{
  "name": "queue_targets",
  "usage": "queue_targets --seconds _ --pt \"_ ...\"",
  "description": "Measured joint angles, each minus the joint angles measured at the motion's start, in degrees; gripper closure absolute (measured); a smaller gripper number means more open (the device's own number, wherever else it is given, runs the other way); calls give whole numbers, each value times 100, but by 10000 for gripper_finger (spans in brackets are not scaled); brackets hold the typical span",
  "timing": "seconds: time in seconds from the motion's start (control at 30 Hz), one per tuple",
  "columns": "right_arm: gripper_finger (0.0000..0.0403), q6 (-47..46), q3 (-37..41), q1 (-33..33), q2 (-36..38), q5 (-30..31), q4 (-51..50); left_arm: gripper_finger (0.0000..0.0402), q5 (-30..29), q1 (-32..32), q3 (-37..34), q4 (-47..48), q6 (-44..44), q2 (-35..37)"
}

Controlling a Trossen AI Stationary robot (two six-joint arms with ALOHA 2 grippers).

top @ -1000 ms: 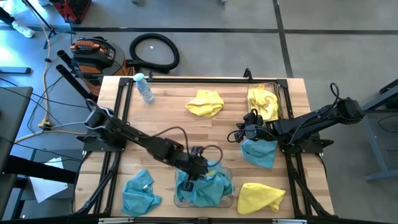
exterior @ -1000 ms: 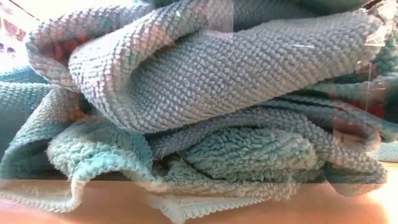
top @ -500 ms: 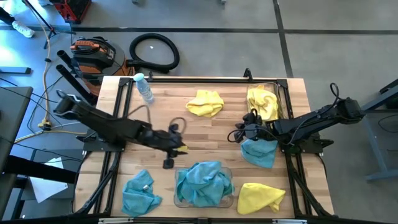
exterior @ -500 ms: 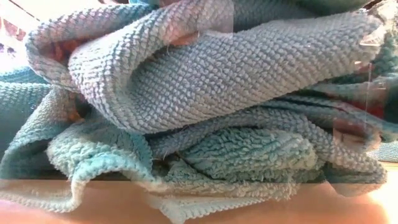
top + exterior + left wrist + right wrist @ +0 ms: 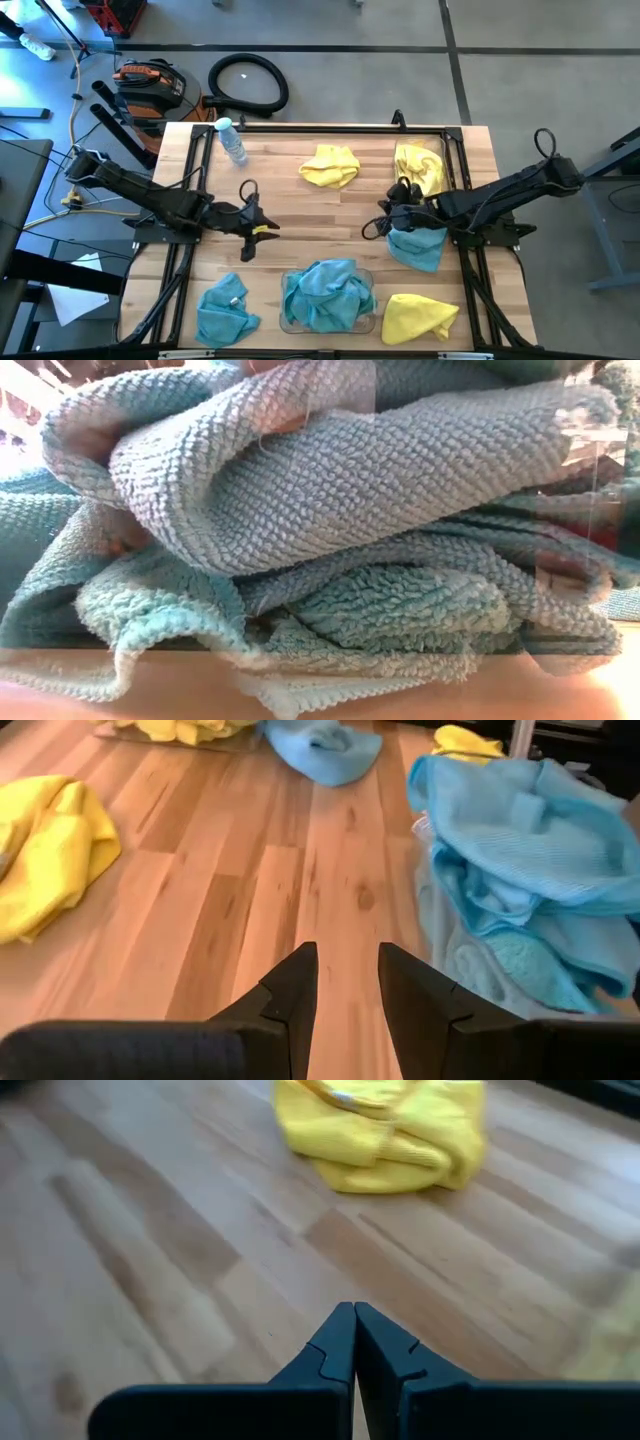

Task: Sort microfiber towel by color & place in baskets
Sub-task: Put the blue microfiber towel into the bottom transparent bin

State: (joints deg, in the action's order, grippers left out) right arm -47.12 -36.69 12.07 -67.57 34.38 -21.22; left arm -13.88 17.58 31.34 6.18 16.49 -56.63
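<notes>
Right, nearest the front edge of the counter [image 5: 300, 205]: a clear basket [image 5: 365, 320] heaped with teal towels [image 5: 328, 293], which also filled the low view. A loose teal towel [image 5: 224, 308] lay to its left, a loose yellow towel [image 5: 417, 316] to its right.

Left pincer [image 5: 252, 232] sat over bare wood just behind and left of that basket, fingers [image 5: 290, 990] slightly spread, holding nothing. From its wrist view the teal heap was just ahead and to one side, and a yellow towel [image 5: 45, 845] was on the other.

Right pincer [image 5: 385, 222] sat right of centre, fingers [image 5: 335, 1345] pressed together, empty. A teal towel [image 5: 418, 247] lay just beside it under the arm. The middle yellow towel [image 5: 330, 165] was beyond it, well apart.

Farther back, the second basket [image 5: 452, 160] held yellow towels [image 5: 422, 165], behind the right pincer. A water bottle [image 5: 231, 140] stood at the far left corner, well beyond the left pincer.
</notes>
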Motion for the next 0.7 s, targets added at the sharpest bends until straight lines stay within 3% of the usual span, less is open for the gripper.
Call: queue_targets --seconds 0.4,0.7 --pt "403 -780 -1433 -148 10 311 -2950 305 -154 0 -185 -13 -243 274" --pt "403 -1099 -1442 -384 11 -38 -3492 305 -171 -75 -182 112 -777 497"
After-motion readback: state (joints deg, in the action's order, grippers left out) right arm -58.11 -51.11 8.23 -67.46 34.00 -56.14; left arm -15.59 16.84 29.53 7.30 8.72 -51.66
